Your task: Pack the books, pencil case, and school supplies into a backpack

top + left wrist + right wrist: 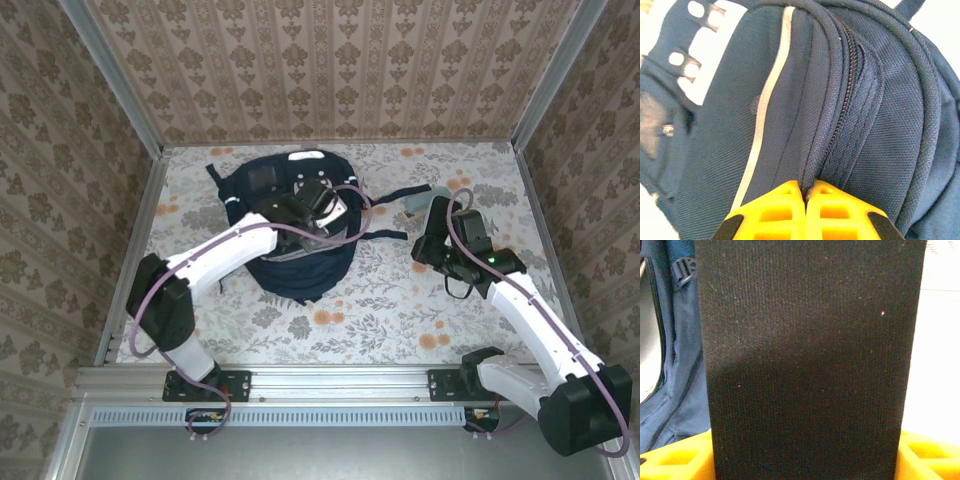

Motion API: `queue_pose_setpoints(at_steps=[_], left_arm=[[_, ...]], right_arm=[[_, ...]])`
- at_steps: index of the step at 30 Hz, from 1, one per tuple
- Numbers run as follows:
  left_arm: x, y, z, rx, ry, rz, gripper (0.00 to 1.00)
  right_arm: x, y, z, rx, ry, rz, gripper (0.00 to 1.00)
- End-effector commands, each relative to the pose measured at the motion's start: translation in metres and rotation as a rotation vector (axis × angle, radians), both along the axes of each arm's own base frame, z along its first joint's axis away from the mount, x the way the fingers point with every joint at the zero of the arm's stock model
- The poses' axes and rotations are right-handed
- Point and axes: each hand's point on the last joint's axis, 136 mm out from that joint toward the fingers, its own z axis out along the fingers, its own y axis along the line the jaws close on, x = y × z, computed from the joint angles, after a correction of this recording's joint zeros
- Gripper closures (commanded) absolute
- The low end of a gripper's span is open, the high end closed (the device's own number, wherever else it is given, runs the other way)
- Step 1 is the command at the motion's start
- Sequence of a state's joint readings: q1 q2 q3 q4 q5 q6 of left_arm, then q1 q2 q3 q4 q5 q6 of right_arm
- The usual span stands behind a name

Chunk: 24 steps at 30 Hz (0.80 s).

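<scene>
L gripper point(806, 194): my fingers are pressed together at the near end of the zip point(842, 100) on the backpack point(880, 125). There's a small grey bit between the tips, prob the pull, but I can't tell if it's really caught.

R gripper point(805, 462): fingers are spread wide, clamping a dark flat slab point(805, 350) w/ a cloth-like face. Maybe the navy book, can't tell.

Step, as I judge it: hold the main compartment open and put the dark slab in. To do it well:
- pull the edge outward, not across the mouth
- keep the pull low to the fabric so the bag doesn't lift
- if the tips slip, re-pinch deeper
- bring the R load in through the open mouth

Views: the top cam gives the layout. Backpack is far-centre on the floral table point(400, 310), L arm reaching over it, R arm well to the right. The L wrist cam gives zip detail: teeth closed along the run, white stripe point(762, 115) left of it. The R wrist cam gives the slab's texture, w/ blue bag fabric at the left edge.
</scene>
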State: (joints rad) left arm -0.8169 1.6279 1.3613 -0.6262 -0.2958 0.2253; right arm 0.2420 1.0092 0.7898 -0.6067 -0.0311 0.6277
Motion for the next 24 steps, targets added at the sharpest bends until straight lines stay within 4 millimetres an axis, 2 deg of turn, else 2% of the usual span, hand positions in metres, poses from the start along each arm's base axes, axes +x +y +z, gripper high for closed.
queue_pose_setpoints(at_steps=[1, 7, 12, 17, 20, 24], left_arm=[[0.004, 0.002, 0.052, -0.086, -0.168, 0.042, 1.0], [-0.004, -0.002, 0.096, -0.232, -0.256, 0.054, 1.0], [-0.011, -0.01, 0.119, -0.33, -0.274, 0.035, 1.0], [-0.012, -0.018, 0.117, -0.34, -0.256, 0.022, 1.0], [-0.012, -0.02, 0.11, -0.34, -0.244, 0.024, 1.0], [-0.013, -0.024, 0.112, -0.367, -0.237, 0.017, 1.0]], right_arm=[[-0.003, 0.014, 0.01, -0.009, -0.044, 0.083, 0.33], [-0.01, 0.067, 0.02, 0.035, -0.081, 0.301, 0.33], [-0.02, 0.118, 0.028, 0.08, -0.094, 0.477, 0.33], [-0.031, 0.153, 0.023, 0.089, -0.061, 0.574, 0.33], [-0.032, 0.165, 0.014, 0.088, -0.014, 0.589, 0.33], [-0.03, 0.183, 0.002, 0.114, 0.055, 0.605, 0.33]])
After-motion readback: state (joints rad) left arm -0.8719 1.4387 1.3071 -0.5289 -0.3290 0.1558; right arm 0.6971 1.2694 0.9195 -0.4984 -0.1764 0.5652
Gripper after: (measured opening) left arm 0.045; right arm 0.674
